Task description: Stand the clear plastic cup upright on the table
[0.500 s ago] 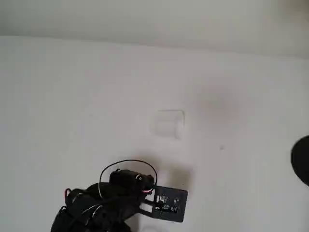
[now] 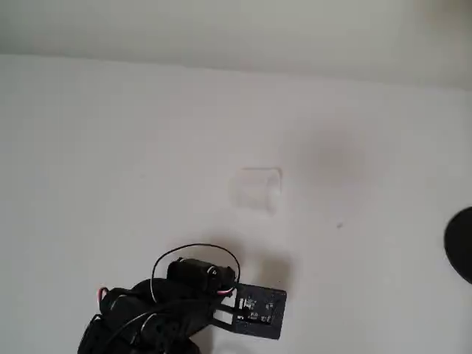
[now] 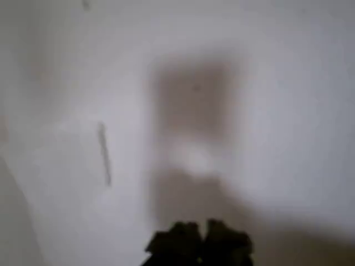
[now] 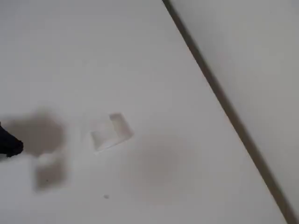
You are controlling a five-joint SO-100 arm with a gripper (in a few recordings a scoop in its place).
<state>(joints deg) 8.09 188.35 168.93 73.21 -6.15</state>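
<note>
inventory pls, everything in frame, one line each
clear plastic cup: 1, transparent with a faint whitish outline, mid-table in the overhead view, apparently on its side, apart from the arm
dark round object: 1, black, cut off by the right edge of the overhead view
table: 1, matte white
wall strip: 1, pale grey, along the top of the overhead view
gripper: 1, black, bottom centre of the overhead view, short of the cup; shut

My arm [image 2: 147,317] sits at the bottom edge of the overhead view, reaching right, a black cable looping over its wrist motor [image 2: 198,271]. In the wrist view the gripper [image 3: 199,235] shows as two dark fingertips close together; it is shut.
</note>
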